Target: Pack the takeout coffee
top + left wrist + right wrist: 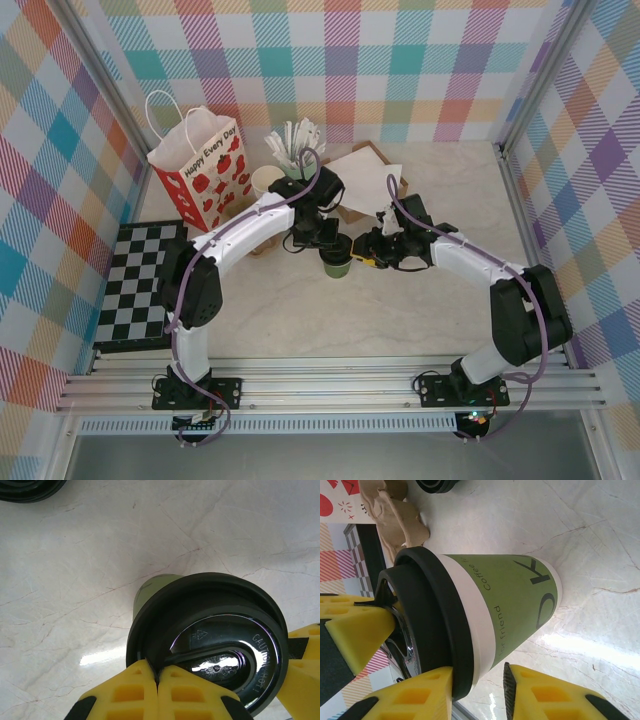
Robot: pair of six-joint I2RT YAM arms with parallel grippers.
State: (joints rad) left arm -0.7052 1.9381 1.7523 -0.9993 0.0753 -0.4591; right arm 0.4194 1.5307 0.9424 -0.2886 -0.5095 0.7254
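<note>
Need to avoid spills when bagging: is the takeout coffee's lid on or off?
On: the black lid sits over the green cup at its rim in both wrist views.

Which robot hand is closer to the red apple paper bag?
Left. The left gripper sits at the takeout coffee on the paper bag's side. The right gripper is on the cup's other side, farther from the bag.

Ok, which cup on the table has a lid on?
The dark green takeout coffee cup: it has a black lid, while the cream cup and the cup of white sticks behind it stand open.
</note>
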